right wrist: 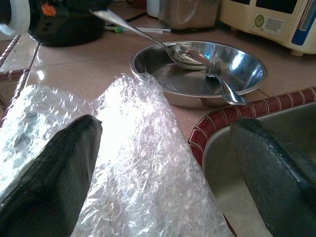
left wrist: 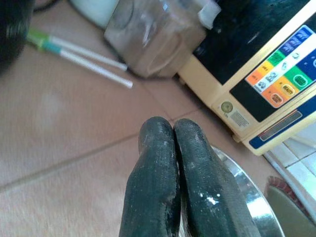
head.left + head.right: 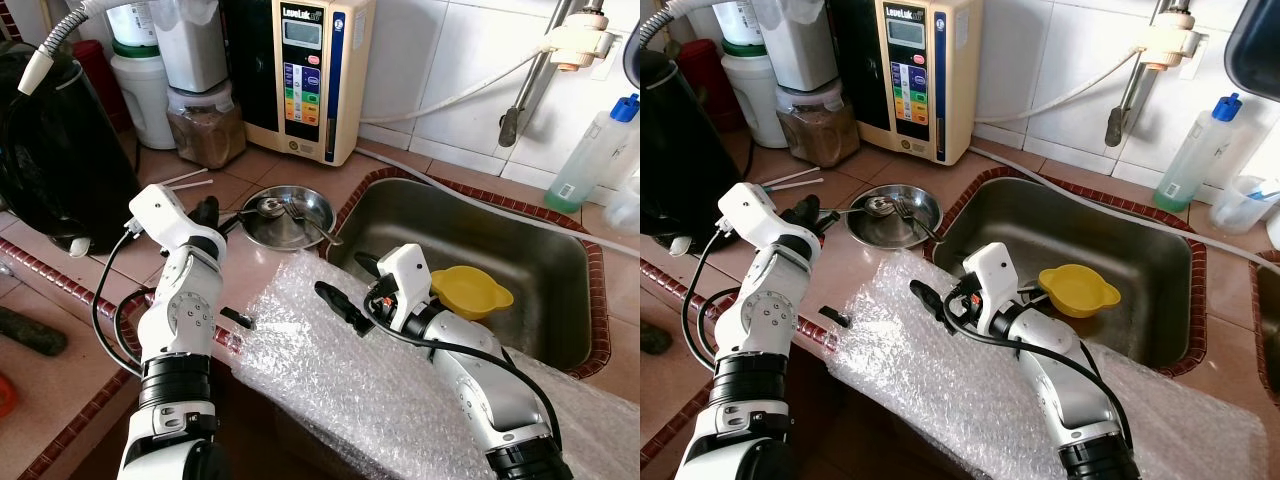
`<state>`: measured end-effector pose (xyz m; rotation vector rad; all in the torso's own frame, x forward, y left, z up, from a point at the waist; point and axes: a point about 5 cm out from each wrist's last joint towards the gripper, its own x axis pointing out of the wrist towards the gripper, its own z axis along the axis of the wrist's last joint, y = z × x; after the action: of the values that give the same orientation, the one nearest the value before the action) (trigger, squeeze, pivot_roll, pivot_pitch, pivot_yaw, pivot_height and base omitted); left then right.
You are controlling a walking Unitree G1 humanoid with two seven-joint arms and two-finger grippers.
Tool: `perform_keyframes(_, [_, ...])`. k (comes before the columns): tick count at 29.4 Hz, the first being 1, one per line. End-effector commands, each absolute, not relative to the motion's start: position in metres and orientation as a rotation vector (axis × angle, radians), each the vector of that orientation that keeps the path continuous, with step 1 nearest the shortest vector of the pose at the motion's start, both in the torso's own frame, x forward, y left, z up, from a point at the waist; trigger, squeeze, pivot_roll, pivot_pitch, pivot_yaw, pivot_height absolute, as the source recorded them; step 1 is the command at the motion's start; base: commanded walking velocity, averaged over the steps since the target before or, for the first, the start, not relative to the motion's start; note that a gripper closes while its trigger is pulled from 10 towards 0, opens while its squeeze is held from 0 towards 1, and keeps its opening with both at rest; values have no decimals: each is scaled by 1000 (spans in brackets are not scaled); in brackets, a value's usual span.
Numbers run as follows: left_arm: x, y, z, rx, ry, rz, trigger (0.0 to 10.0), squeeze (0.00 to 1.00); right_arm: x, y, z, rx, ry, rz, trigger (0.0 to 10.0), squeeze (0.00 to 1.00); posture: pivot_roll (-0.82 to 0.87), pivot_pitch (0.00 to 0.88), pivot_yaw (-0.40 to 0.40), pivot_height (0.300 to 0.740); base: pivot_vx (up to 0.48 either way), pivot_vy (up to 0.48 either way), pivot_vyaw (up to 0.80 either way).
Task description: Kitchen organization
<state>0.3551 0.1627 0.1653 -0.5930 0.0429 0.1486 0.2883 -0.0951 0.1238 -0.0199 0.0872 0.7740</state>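
the bubble wrap lies across the counter edge at the sink's 7 o'clock corner, one end draped over the red rim, the rest running back under the right arm. it looks feather-light, limp and slick, so a pinch on a flat face would likely slide; the crumpled ridge near its far end seems the best place to bite. the right gripper hovers over that ridge with its fingers wide apart, one on the wrap side, one on the sink side. the left gripper has its fingers pressed together on nothing, at the 9 o'clock rim of the steel bowl. the right wrist view shows what the head views blur: a spoon and a fork resting in the bowl, and the wrap's peak rising between the fingers. the head views alone give the yellow funnel in the sink near its middle, the bottle at 2 o'clock and the water machine behind the bowl.
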Motion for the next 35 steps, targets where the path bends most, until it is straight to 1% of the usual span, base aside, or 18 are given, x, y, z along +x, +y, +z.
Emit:
perform_keyframes(1, [355,163,172,-543,9,136,0,0,289,-95,124,-26,84,771,10000,0,35,0,0,740,0,0,0])
perform_keyframes(6, [356,163,177,-538,-5,114,0,0,290,-95,123,-25,82,767,10000,0,37,0,1,740,0,0,0])
perform_keyframes(9, [356,166,190,-428,-81,53,0,0,290,-96,122,-26,85,762,10000,0,36,0,0,740,0,0,0])
perform_keyframes(12, [357,170,192,-437,-85,43,0,0,290,-96,122,-26,86,762,10000,0,38,0,-1,740,0,0,0])
perform_keyframes(14, [357,173,196,-400,-103,22,0,0,290,-96,121,-27,87,760,10000,0,38,0,-2,740,0,0,0])
perform_keyframes(17, [357,180,208,-359,-182,43,0,0,291,-98,121,-35,86,752,10000,0,40,0,-3,740,0,0,0])
perform_keyframes(20, [356,179,215,-362,-220,18,0,0,292,-99,121,-35,86,747,10000,0,40,0,-6,740,0,0,0])
perform_keyframes(25, [353,170,228,-381,-300,-77,0,0,293,-99,122,-43,81,741,10000,0,38,0,-8,740,0,0,0])
perform_keyframes(29, [348,156,243,-344,-395,-186,0,0,297,-102,123,-54,71,718,10000,0,41,0,-11,740,0,0,0])
perform_keyframes(30, [348,150,246,-352,-403,-235,0,0,299,-103,125,-58,63,709,10000,0,40,0,-10,740,0,0,0])
perform_keyframes(35, [342,135,253,-414,-437,-365,0,0,304,-107,128,-76,35,685,10000,0,42,0,-14,740,0,0,0])
